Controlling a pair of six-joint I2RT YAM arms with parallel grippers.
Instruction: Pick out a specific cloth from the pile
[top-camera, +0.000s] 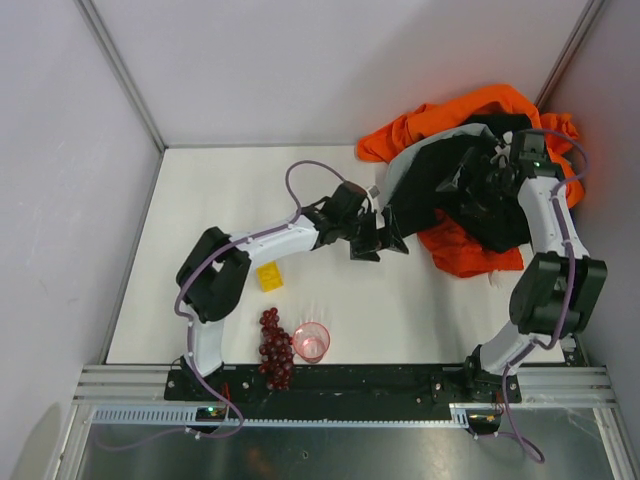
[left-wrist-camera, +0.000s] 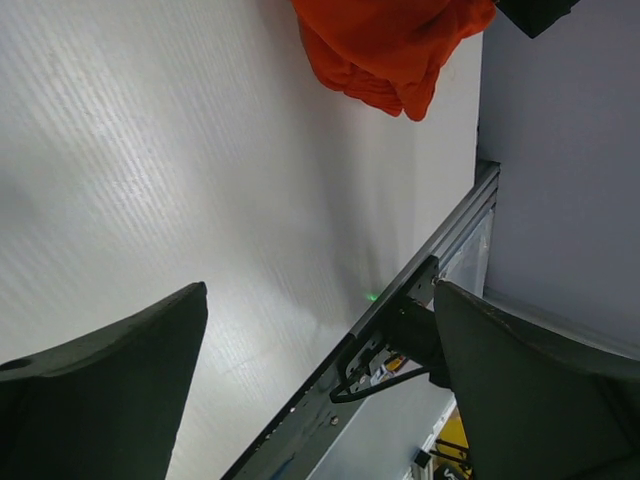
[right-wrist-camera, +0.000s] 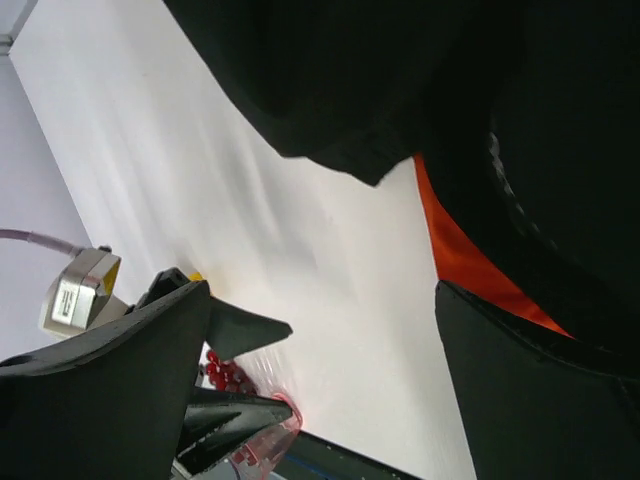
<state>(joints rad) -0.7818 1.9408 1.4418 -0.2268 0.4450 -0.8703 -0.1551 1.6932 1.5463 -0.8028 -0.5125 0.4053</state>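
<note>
- Rumpled pile (top-camera: 470, 150) of soft garments, bright orange, black, grey, in the white tabletop's (top-camera: 240, 190) far right corner.
- Left claw (top-camera: 378, 243) open over smooth tabletop; right claw (right-wrist-camera: 320, 295) open at the limp black garment (right-wrist-camera: 350, 80).

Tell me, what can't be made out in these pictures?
- Top view: black garment covers much of the pile; whether the orange patch below it is a separate cloth is unclear.
- Left wrist: orange fabric cut off by the top edge.
- Right wrist: black garment fills the top; no logo shows.
- Right wrist: cup cut off by the bottom edge.
</note>
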